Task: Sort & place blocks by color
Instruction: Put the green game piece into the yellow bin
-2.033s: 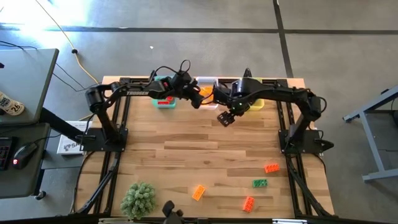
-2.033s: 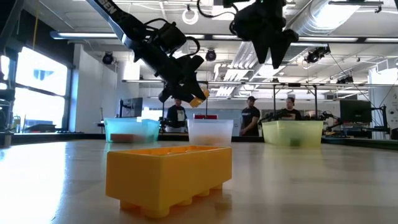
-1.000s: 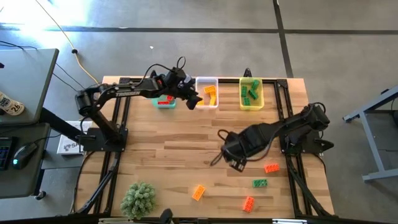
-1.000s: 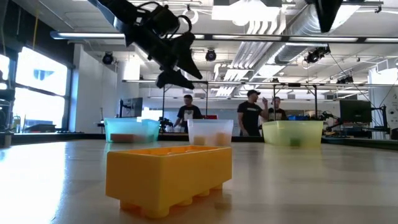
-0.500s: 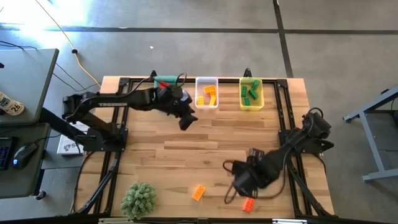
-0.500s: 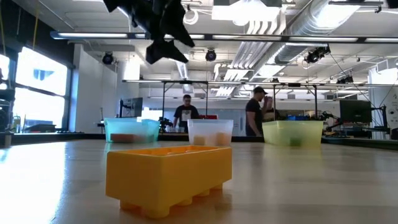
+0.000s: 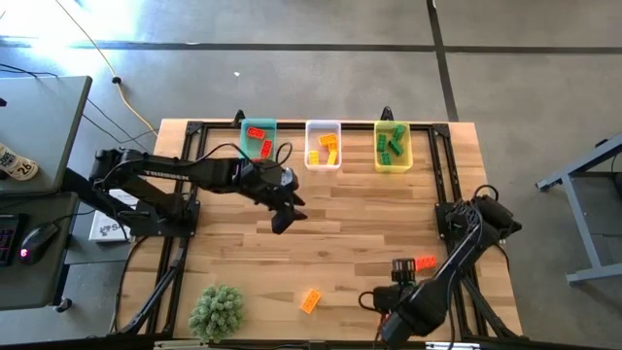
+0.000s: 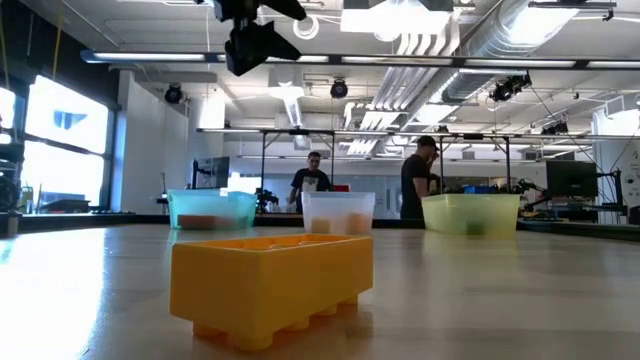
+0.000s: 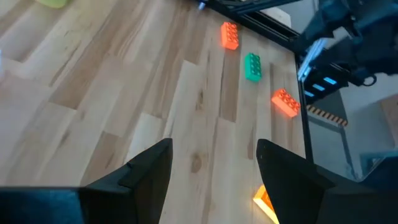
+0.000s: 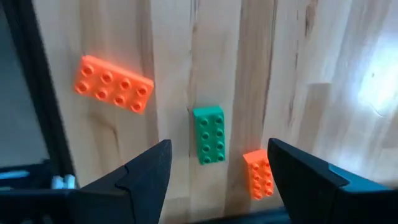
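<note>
Three bins stand along the far edge: teal bin (image 7: 258, 139) with red blocks, white bin (image 7: 323, 146) with yellow blocks, yellow-green bin (image 7: 392, 146) with green blocks. Loose on the near right of the table lie a green block (image 10: 209, 134), two orange blocks (image 10: 114, 84) (image 10: 258, 174) and a yellow-orange block (image 7: 310, 300). My right gripper (image 10: 217, 180) hovers open above the green block. My left gripper (image 7: 282, 219) hangs open over the table's middle, empty.
A small green plant (image 7: 216, 309) sits at the near left corner. The yellow-orange block (image 8: 270, 285) fills the foreground of the low view. Dark arm frames run along the table's left and right sides. People stand in the room behind the bins.
My left gripper, empty, has drawn back from the bins toward the table's middle and near edge. My right gripper has swept from the table's middle to the near right corner and now hangs over the loose blocks. My left gripper has let go of a yellow block into the white bin; no other block has moved.
</note>
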### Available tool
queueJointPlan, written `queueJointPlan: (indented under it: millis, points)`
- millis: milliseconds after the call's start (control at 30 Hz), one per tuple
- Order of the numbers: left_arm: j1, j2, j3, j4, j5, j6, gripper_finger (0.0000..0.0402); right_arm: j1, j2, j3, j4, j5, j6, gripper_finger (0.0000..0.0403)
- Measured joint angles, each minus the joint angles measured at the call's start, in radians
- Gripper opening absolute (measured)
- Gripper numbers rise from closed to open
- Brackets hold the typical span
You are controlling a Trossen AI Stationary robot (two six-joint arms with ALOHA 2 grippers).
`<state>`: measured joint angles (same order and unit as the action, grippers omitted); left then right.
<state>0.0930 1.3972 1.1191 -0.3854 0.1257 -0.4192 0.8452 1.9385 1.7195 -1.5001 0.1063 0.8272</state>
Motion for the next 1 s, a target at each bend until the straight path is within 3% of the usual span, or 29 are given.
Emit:
queueJointPlan:
  millis: [167,367,667,800,1000]
  points:
    - [-0.032,0.000,0.000,0.000,-0.051,0.000,0.0223,0.014,0.005,-0.008,-0.075,0.042,-0.011,0.0254]
    - [-0.037,0.000,0.000,-0.008,-0.063,0.000,0.0223,0.004,-0.065,-0.176,-0.057,-0.012,0.013,0.0254]
    - [-0.034,0.000,0.000,-0.008,-0.092,-0.018,0.0223,0.009,-0.184,-0.406,0.256,-0.060,-0.001,0.0254]
    - [-0.034,0.000,0.000,-0.008,-0.118,-0.019,0.0223,0.008,-0.197,-0.472,0.329,-0.061,-0.041,0.0254]
    - [-0.034,0.000,0.000,-0.008,-0.123,-0.016,0.0223,0.009,-0.197,-0.577,0.536,-0.145,-0.072,0.0254]
